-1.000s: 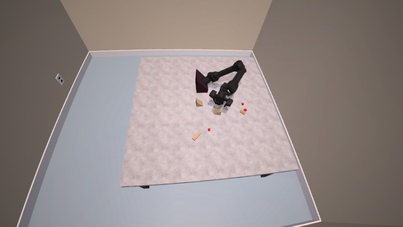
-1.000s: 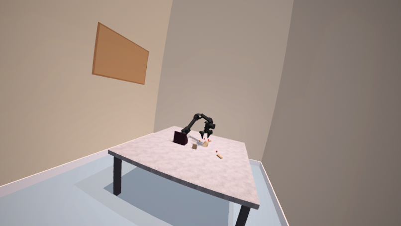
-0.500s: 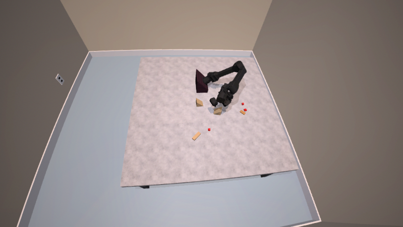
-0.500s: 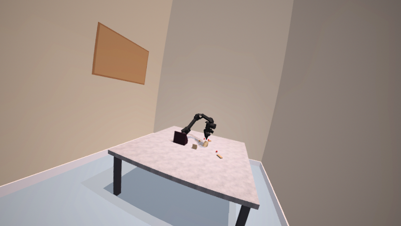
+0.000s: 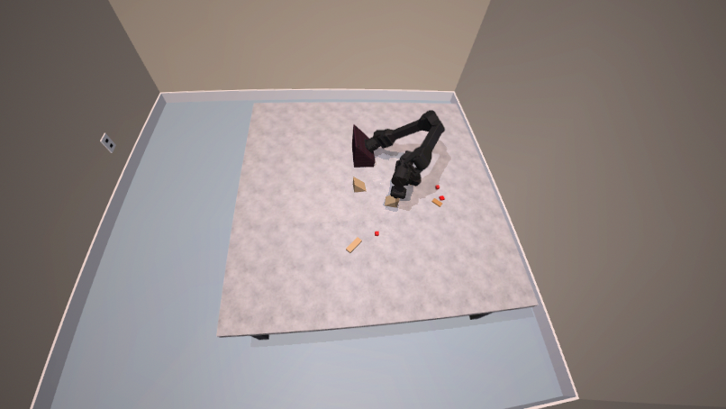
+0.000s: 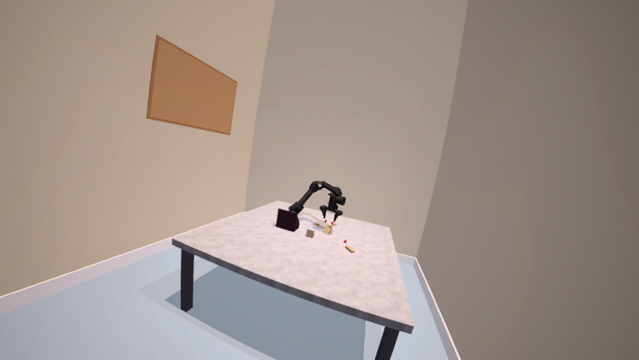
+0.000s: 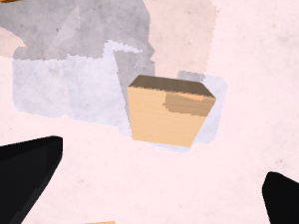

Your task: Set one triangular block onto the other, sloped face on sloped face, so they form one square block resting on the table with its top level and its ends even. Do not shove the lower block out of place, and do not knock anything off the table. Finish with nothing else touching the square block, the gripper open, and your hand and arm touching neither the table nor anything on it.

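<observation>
A square table with a mottled pale pinkish-grey top and dark straight legs stands on a smooth light-blue floor. Plain beige-brown walls meet it along a pale baseboard. A brown framed rectangular board hangs on one wall; a small light-grey plate with two dark spots, perhaps an outlet, sits on another. Soft shadow lies beneath the table.
</observation>
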Robot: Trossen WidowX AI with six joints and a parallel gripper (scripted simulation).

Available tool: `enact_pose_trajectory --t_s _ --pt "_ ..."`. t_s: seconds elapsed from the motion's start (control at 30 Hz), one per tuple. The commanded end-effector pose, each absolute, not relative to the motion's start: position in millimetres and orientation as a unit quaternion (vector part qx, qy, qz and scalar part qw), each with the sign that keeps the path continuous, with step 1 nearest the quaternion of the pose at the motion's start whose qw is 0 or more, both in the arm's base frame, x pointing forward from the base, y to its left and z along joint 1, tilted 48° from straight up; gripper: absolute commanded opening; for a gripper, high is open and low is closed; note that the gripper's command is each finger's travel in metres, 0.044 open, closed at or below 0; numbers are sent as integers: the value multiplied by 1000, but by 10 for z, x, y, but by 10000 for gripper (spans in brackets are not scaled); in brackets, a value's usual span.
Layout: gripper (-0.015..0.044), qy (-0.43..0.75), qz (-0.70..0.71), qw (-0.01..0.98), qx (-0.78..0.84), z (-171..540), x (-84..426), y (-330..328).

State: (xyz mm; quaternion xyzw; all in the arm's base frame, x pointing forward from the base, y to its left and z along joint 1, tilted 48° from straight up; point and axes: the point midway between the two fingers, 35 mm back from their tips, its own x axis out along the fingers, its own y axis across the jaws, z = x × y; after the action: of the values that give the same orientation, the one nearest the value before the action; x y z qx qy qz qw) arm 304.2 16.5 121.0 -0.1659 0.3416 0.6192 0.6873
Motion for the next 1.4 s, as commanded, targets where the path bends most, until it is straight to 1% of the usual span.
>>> enact_pose_trajectory --t_s 0.0,1.37 --pt "440 326 626 685 -179 1227 3055 168" --pt "440 327 625 686 -181 796 3093 624"
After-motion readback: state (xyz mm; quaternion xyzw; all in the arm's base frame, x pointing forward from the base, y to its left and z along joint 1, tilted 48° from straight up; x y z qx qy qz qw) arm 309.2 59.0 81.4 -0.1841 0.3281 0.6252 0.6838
